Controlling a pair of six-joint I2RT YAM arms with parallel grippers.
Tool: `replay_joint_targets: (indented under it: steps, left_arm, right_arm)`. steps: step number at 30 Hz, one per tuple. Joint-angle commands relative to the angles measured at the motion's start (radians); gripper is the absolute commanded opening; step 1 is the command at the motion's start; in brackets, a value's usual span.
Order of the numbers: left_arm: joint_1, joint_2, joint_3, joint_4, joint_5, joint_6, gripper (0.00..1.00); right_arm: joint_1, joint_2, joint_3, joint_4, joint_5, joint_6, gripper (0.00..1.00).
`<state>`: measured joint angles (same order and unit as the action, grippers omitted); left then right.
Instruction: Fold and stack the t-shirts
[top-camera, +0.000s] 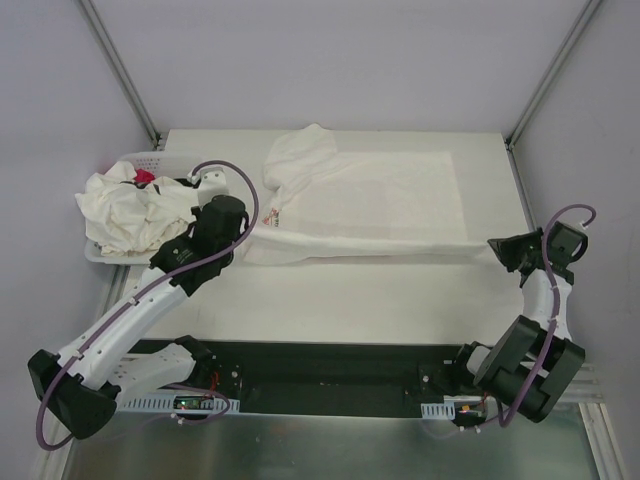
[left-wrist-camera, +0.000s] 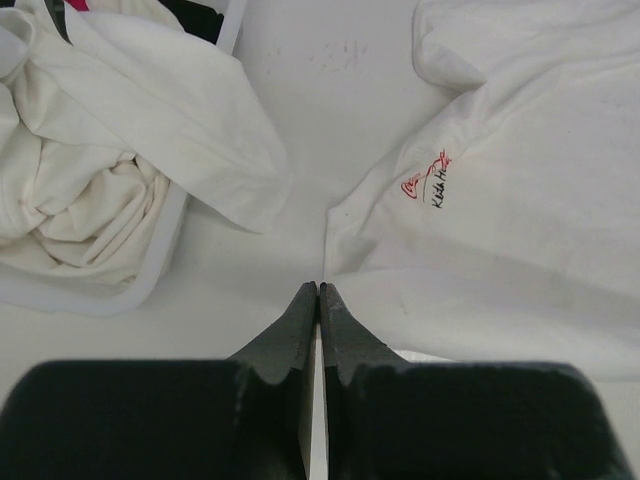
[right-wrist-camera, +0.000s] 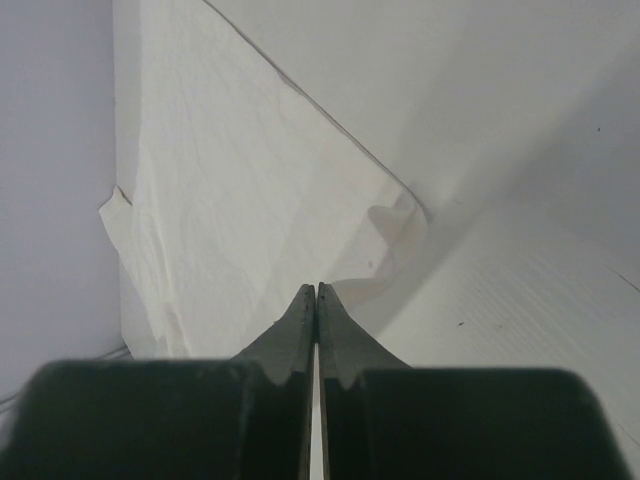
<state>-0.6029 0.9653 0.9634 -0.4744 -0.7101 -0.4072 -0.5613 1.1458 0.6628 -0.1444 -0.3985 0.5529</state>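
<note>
One t-shirt (top-camera: 370, 200) lies spread on the counter (top-camera: 350, 300), crumpled t-shirts (top-camera: 130, 210) in the basket (top-camera: 140, 158) at left. Both clenched on the spread shirt's near edge, the left tool (left-wrist-camera: 318, 290) hangs between them, the right tool (right-wrist-camera: 316, 290) by the spread shirt's near right corner.

A heap of shirts (top-camera: 125, 215) hides most of the basket (top-camera: 150, 157). At the heap's 1 o'clock a red thing (top-camera: 146, 177) peeks out, too small to tell. The flat shirt (left-wrist-camera: 520, 230) runs off the left wrist view at 3 o'clock.
</note>
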Motion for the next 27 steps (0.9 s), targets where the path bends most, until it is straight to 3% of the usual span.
replay_joint_targets:
  steps: [1,27]
  left_arm:
    - [0.005,0.029,0.043,0.034,-0.025,0.025,0.00]
    - [0.106,0.136,0.051,0.046,0.058,0.028,0.00]
  right_arm:
    - [0.027,0.018,0.064,0.060,0.046,0.027,0.01]
    - [0.081,0.163,0.127,0.104,0.095,0.039,0.01]
